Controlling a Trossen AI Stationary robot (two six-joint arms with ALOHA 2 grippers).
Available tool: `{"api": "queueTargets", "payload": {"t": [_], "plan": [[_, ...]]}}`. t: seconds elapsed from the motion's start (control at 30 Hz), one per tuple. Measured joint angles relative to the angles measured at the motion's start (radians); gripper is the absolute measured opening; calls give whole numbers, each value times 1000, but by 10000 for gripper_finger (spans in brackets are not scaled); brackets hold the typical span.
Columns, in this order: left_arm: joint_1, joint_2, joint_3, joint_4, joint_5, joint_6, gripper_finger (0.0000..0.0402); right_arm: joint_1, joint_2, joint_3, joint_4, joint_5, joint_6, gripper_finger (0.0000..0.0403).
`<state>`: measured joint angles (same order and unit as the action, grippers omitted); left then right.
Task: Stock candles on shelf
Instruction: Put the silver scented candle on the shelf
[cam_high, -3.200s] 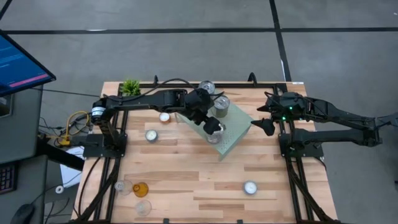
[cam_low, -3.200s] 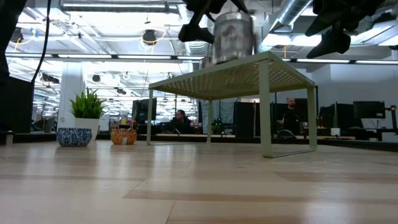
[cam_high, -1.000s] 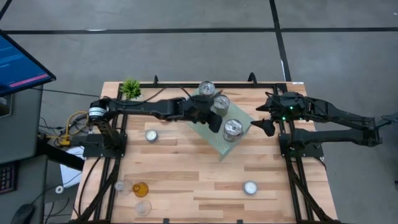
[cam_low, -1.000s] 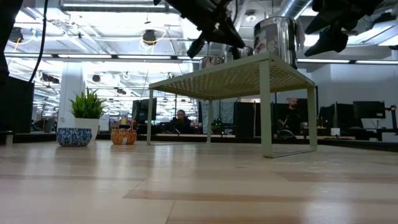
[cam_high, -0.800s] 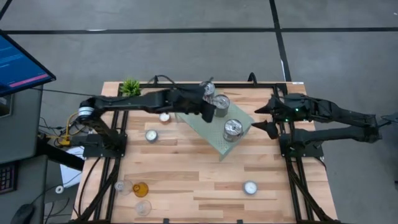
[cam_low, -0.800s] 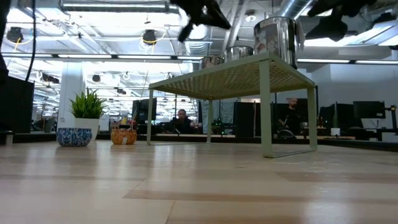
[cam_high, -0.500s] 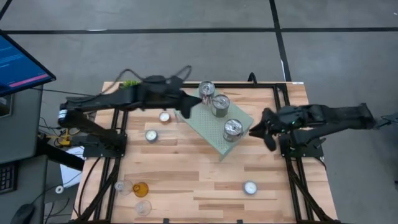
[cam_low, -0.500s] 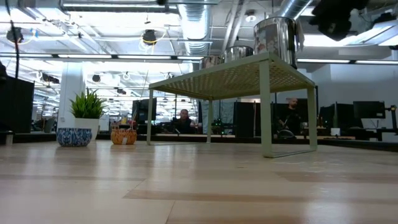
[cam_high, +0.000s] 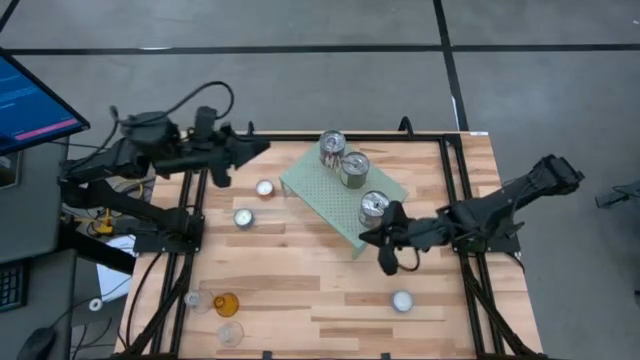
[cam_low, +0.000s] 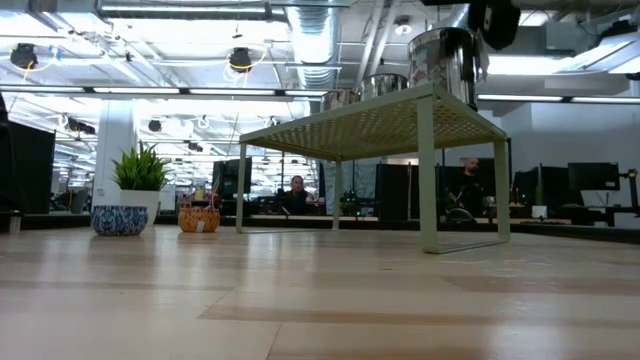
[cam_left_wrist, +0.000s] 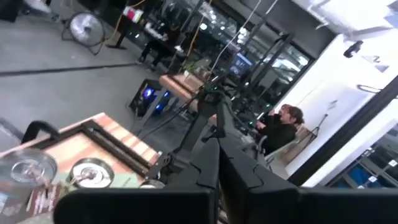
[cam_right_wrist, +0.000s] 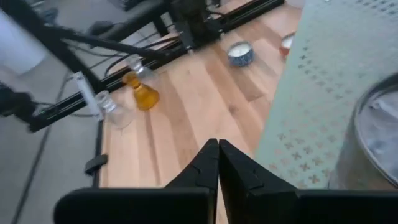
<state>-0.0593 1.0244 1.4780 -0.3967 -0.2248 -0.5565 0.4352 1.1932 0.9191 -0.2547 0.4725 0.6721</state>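
Right gripper (cam_high: 386, 262), fingers clenched empty, should open before dropping onto the tealight (cam_high: 402, 300); left gripper (cam_high: 226, 163) clenched too.

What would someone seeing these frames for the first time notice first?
Three silver tins stand in a row on the mint shelf at the table's middle. The right gripper, fingers shut, hangs just off the shelf's near corner beside the last tin, while the left gripper is pulled back over the table's far left edge. Tealights and glass holders lie on the wood.
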Motion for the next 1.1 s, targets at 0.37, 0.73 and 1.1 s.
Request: {"api": "queueTargets", "payload": {"t": [0.37,0.73,1.1], "plan": [[-21,-17,-1,-23,21,29,6,33,89,131,-203,242,62,0],[-21,-16,-1,-38,28,29,5,39,89,132,-440,252,149,0],[-21,-5,-2,-37,30,29,4,-11,89,132,-539,254,141,0]]}}
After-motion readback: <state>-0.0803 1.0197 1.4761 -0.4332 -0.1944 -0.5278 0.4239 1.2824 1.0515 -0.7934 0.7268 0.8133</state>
